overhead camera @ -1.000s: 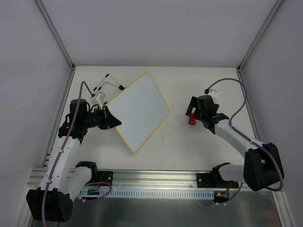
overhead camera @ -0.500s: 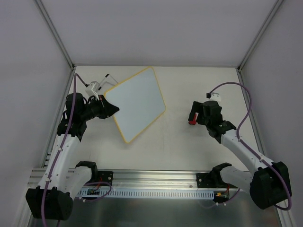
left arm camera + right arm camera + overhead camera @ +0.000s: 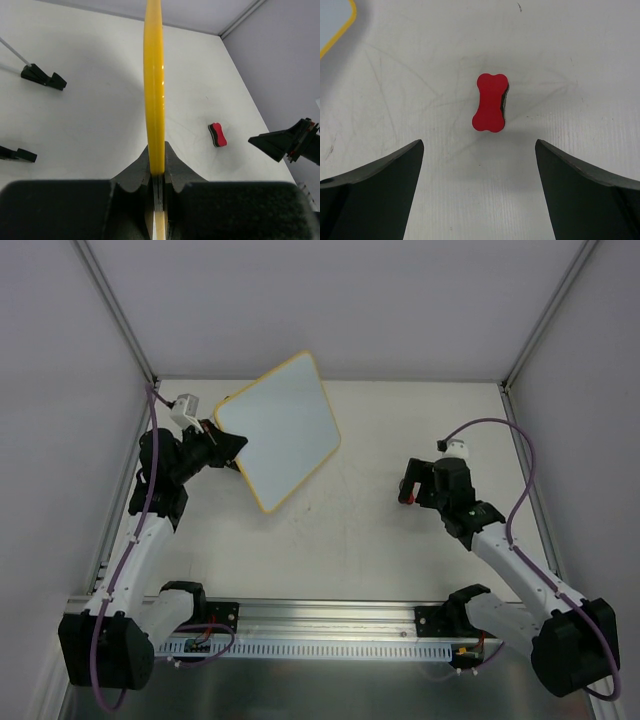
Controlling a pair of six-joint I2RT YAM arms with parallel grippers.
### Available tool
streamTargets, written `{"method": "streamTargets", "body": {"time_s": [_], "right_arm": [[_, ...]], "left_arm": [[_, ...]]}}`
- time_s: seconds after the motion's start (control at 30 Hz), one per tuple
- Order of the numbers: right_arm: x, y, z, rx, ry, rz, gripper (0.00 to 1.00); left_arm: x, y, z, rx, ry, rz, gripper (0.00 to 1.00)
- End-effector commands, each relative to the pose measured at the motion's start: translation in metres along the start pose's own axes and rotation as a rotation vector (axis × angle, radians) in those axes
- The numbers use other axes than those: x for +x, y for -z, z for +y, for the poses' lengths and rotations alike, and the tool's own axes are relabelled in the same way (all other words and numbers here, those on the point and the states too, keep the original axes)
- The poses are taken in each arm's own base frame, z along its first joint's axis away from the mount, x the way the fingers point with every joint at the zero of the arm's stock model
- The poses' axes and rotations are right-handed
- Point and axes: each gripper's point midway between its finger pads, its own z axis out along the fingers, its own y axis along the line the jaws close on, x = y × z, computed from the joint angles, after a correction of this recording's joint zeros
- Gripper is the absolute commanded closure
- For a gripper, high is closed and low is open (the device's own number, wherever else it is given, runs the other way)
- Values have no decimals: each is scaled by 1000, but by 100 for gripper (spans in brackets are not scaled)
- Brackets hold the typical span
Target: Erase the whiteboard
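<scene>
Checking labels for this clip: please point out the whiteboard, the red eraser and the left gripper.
whiteboard (image 3: 281,430), top external view, middle of its white face.
red eraser (image 3: 490,102), right wrist view, centre of its red top face.
left gripper (image 3: 156,161), left wrist view, between fingertips shut on the whiteboard's yellow edge.

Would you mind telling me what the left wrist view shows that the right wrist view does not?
Only the left wrist view: the left end effector shut on the whiteboard, whose yellow frame is seen edge-on, plus two black stand pieces lying on the table. Only the right wrist view: a close view of the right end effector with its fingers wide open, still above and short of the red eraser, not touching it. Both: the right end effector, the eraser on the table, and part of the whiteboard's frame.
</scene>
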Motion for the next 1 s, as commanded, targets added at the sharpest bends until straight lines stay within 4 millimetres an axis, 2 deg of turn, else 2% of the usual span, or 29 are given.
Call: {"method": "streamTargets", "body": {"time_s": [0.0,0.13,0.27,0.33,0.47,0.83,0.97], "right_arm": [[-4,7,0,-22,20,-15,4],[-3,10,0,-36,39,-10,4],[-5,13,3,-61,51,-14,4],[-4,15,5,-72,57,-10,4],[0,17,5,-82,70,-1,4],[3,17,3,-88,80,11,4],[3,17,2,-90,85,12,4]], "left_arm": [[-88,4,-52,158,-147,-284,100],[-109,-2,-51,144,-191,-328,100],[-128,-5,-41,125,-217,-362,100],[-146,-2,-27,94,-223,-400,100],[-168,2,-11,89,-197,-447,100],[-201,-7,35,38,-209,-481,100],[-206,-9,56,10,-206,-481,100]]}}
